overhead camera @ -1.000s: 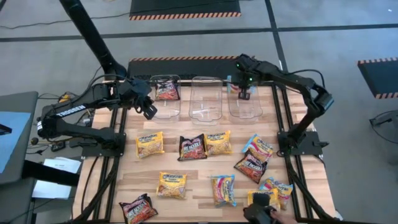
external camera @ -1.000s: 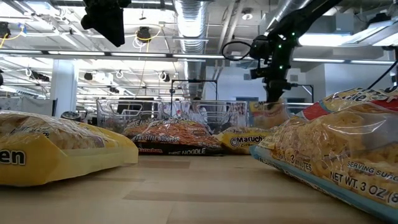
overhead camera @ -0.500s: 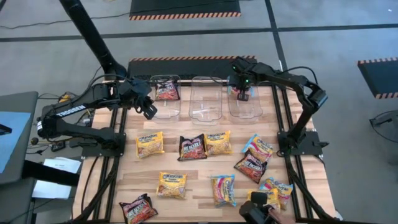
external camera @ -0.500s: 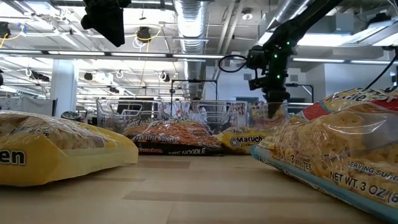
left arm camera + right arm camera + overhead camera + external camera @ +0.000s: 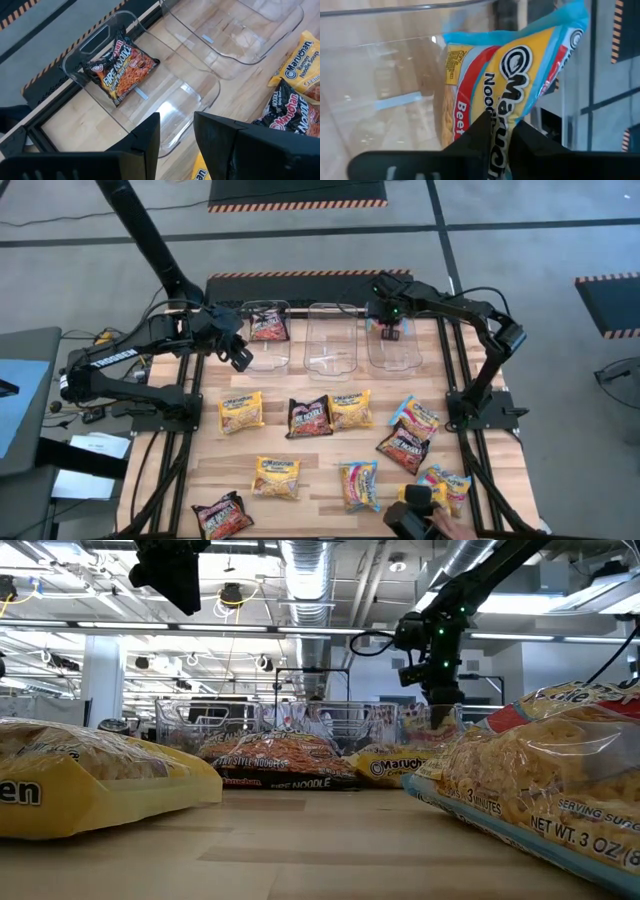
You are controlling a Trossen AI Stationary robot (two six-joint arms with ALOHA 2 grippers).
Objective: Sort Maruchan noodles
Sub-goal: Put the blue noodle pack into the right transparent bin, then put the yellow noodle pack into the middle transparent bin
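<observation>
My right gripper (image 5: 390, 330) reaches down into the right clear tub (image 5: 396, 352) and is opening around a Maruchan noodle packet (image 5: 520, 65) coloured light blue, yellow and red. My left gripper (image 5: 240, 358) hovers open over the near edge of the left tub (image 5: 262, 350), with nothing between its fingers (image 5: 145, 135). A maroon packet (image 5: 120, 65) lies flat on that tub's floor. The middle tub (image 5: 332, 340) holds nothing. Several more packets lie flat on the table, among them a yellow one (image 5: 240, 411) and a maroon one (image 5: 309, 417). My right gripper's two fingers are parting around the packet at one edge (image 5: 502, 117), near the printed brand name. The fingers slant down from above. The packet hangs beyond the fingertips inside the tub's clear walls; whether its far end touches the tub floor I cannot tell.
Packets are spread over the table's near half: yellow (image 5: 276, 477), light blue with pink (image 5: 359, 485), blue (image 5: 418, 416), maroon (image 5: 222, 516). A person's hand (image 5: 438, 526) shows at the near right edge. In the low view, big packets (image 5: 540, 790) fill the foreground.
My right gripper has sunk a little into the right tub and shifted slightly toward the table's left, carrying the packet with it. Its fingers have since begun to open.
</observation>
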